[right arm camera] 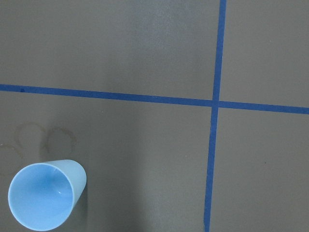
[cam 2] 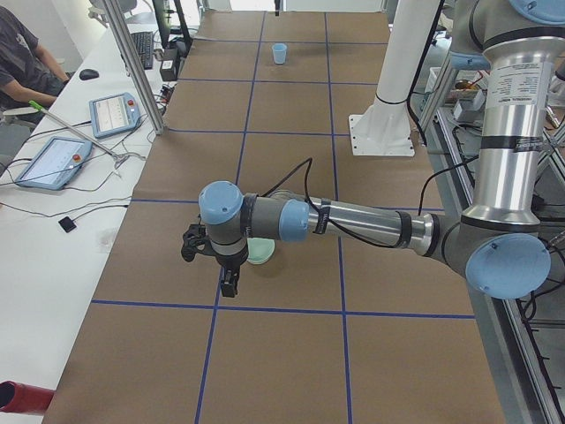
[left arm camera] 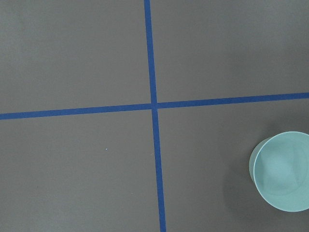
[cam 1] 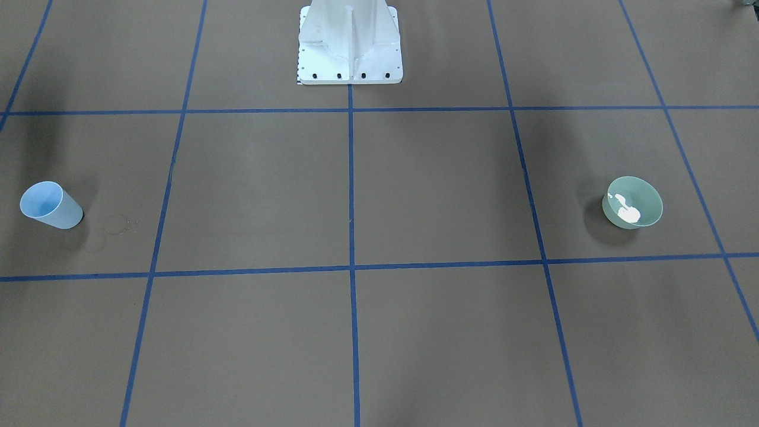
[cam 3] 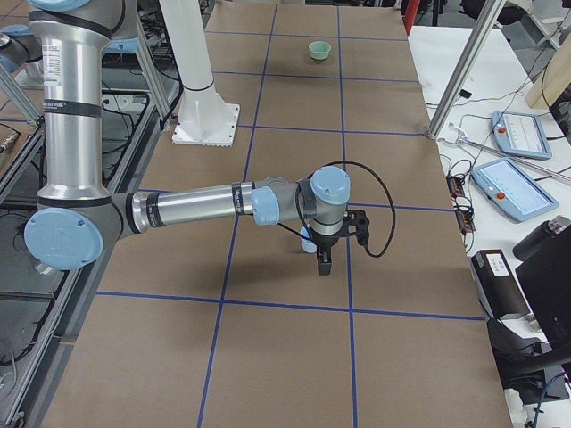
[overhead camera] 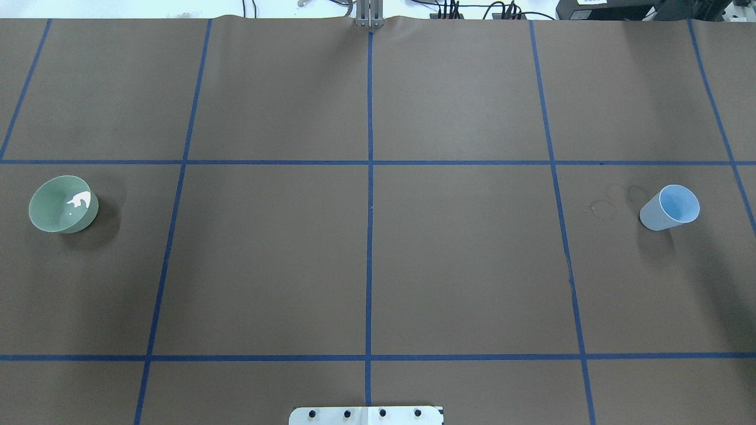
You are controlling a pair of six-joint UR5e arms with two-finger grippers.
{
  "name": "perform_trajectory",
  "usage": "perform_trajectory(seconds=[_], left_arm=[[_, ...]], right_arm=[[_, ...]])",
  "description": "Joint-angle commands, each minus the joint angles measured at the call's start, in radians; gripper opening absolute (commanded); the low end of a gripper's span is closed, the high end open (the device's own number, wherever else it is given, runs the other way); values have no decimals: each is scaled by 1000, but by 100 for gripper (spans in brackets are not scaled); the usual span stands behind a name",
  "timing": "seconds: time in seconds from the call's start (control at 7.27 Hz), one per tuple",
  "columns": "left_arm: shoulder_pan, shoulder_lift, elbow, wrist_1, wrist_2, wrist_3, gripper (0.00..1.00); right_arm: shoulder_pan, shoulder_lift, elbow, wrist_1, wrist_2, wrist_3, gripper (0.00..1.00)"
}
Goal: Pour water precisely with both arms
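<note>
A pale-blue cup (cam 1: 50, 206) (overhead camera: 670, 208) (right arm camera: 43, 195) stands upright at the table's right end. At the left end sits a pale-green bowl (cam 1: 632, 202) (overhead camera: 63, 203) (left arm camera: 282, 171). White glints in the bowl are reflected light (cam 1: 627, 210) (overhead camera: 80, 199). The left arm (cam 2: 353, 225) reaches out, and its gripper (cam 2: 229, 287) hangs high near the bowl (cam 2: 260, 252). The right arm (cam 3: 196, 207) holds its gripper (cam 3: 323, 266) over the cup (cam 3: 306, 236), which it partly hides. Both grippers show only in the side views, so I cannot tell their state.
The white pedestal (cam 1: 350, 44) (overhead camera: 366, 415) stands at the robot's edge of the table. Faint ring stains (overhead camera: 602, 208) (right arm camera: 60, 140) mark the brown mat beside the cup. A seated person (cam 2: 22, 62), tablets (cam 2: 113, 113) (cam 3: 522, 134) and metal posts (cam 2: 132, 62) line the far side.
</note>
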State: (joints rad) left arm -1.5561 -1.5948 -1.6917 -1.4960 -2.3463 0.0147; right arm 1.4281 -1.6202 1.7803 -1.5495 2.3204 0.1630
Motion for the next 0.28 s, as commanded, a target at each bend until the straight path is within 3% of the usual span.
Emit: perform_trajectory(seconds=[0.0, 0.14], left_arm=[[2, 9, -3, -12, -14, -1, 100], [1, 12, 3, -12, -13, 7, 100]], right_arm=[[0, 5, 2, -1, 2, 4, 100], [-2, 6, -2, 0, 4, 4, 100]])
